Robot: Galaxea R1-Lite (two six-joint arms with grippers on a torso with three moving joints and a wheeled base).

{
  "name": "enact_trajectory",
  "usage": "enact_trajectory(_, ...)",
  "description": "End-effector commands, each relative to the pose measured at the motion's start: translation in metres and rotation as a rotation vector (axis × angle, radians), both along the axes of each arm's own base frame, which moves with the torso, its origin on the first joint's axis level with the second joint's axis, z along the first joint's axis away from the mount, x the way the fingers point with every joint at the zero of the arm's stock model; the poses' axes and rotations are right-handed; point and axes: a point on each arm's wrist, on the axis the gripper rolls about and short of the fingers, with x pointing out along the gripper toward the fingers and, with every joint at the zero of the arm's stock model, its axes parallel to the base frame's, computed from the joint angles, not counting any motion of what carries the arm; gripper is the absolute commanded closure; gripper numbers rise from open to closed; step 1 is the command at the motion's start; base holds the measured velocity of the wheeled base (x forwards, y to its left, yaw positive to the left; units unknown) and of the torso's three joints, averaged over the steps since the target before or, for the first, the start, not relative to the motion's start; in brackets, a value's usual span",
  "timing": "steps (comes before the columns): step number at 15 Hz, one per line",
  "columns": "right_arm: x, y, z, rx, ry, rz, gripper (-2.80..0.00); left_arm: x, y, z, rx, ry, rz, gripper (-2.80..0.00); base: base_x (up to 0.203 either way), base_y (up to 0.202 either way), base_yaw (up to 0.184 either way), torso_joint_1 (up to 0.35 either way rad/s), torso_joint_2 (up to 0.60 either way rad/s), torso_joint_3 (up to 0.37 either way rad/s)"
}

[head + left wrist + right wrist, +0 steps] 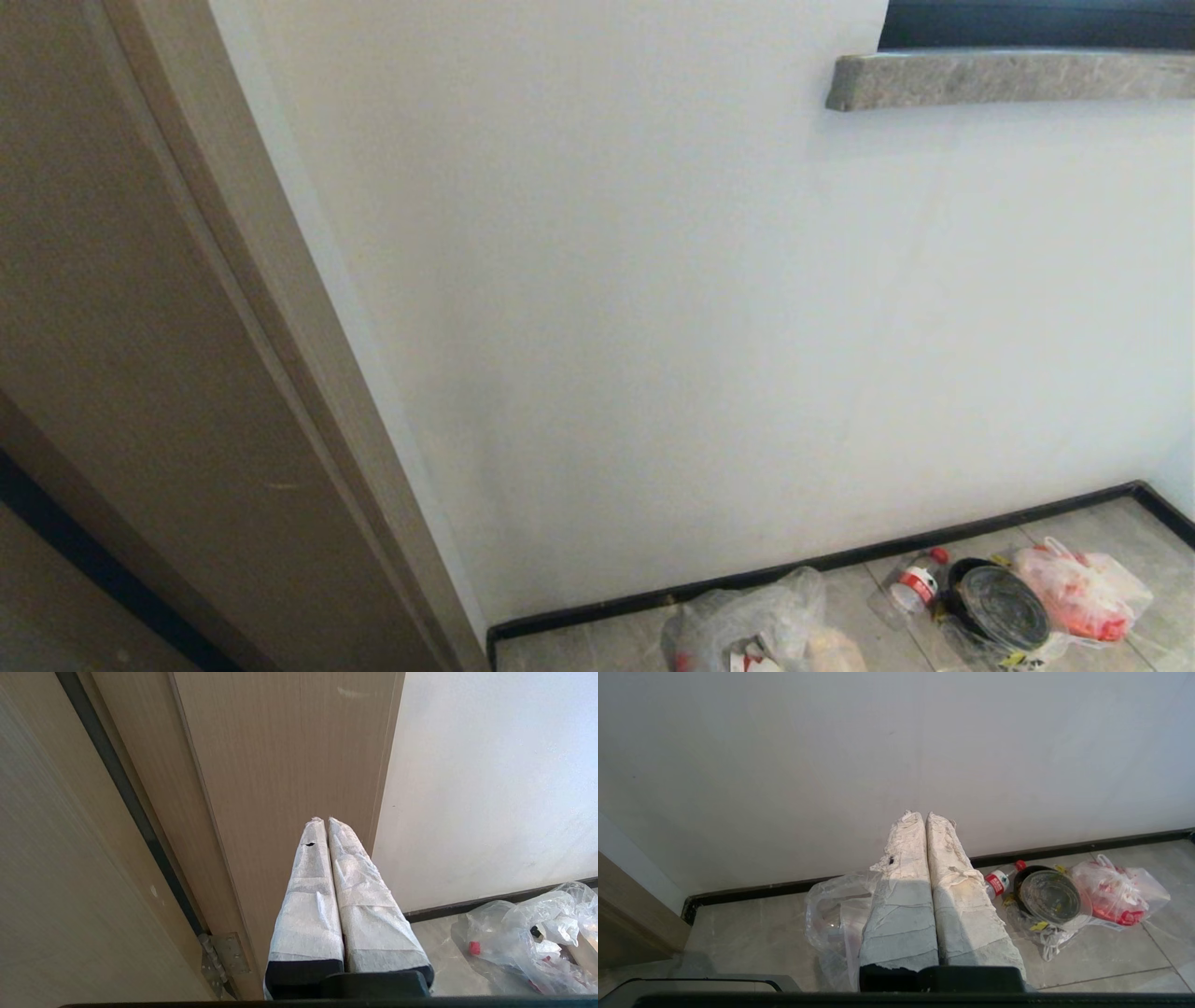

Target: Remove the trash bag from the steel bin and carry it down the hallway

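Both hands (pixel 327 820) (pixel 924 814) closed, angled downward.

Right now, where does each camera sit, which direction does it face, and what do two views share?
Head view: on the robot's head, facing the white wall and the floor at its foot; no part of the robot shows.
Left wrist view: behind the left gripper, fingers together, facing the wooden door frame.
Right wrist view: behind the right gripper, fingers together, facing wall and floor litter.
Shared: head and right wrist views both show the clear bag, the bottle and the pinkish-red bag.
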Motion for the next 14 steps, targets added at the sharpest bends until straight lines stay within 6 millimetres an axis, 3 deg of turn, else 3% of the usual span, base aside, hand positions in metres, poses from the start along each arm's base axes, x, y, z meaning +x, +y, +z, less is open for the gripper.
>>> enact_trajectory(1, 0.0, 0.0, 0.0001, 0.0, 0.001, 0.0, 0.0, 0.0001, 0.0, -0.0004, 0.0, 0.002, 0.001, 0.0, 0.0, 0.0, 0.0, 0.0, 0.0, 0.0)
enact_trajectory(14, 0.0002, 0.0, -0.0001, 0.0, 0.003, 0.001, 0.0, 0.0001, 0.0, -0.0004, 0.0, 0.002, 0.001, 0.0, 0.0, 0.0, 0.0, 0.0, 0.0, 0.0)
